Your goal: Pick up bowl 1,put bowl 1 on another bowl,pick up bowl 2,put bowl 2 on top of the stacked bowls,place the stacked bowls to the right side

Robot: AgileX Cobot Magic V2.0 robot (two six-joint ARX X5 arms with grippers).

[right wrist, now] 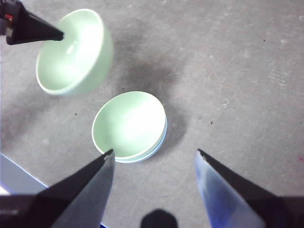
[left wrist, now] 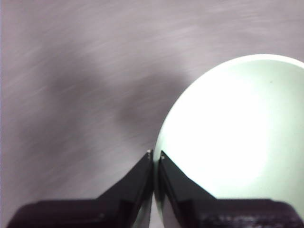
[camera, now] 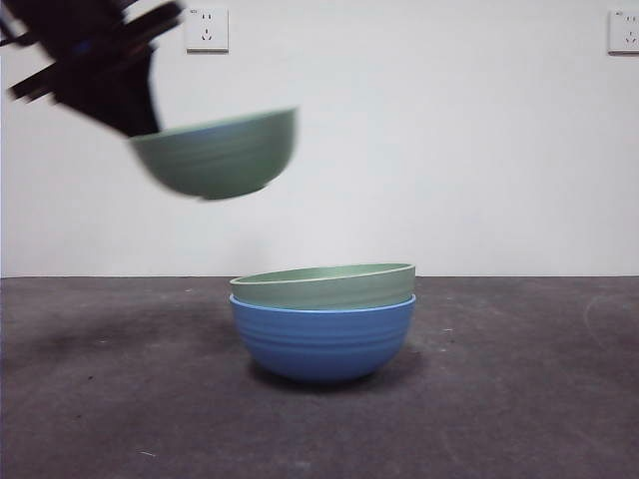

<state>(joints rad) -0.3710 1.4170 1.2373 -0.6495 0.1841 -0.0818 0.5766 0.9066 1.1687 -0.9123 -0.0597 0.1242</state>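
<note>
Your left gripper [left wrist: 155,159] pinches bowl 2 [camera: 218,152] by its rim, mouth up but tilted, above-left of the blue bowl [camera: 322,341] holding 1 green bowl [camera: 324,285]. Right gripper [right wrist: 154,159] gapes wide.

Both grippers [left wrist: 154,159] [right wrist: 154,156] have black, tapering, pointed jaws.

Open air separates carried bowl 2 [camera: 222,152] from nested bowls [camera: 323,321].

Right gripper [right wrist: 154,156], jaws spread, above a green bowl [right wrist: 128,123] nested in the blue bowl [right wrist: 161,138]; the left gripper [right wrist: 59,35] holds a second green bowl [right wrist: 76,52] aloft.
</note>
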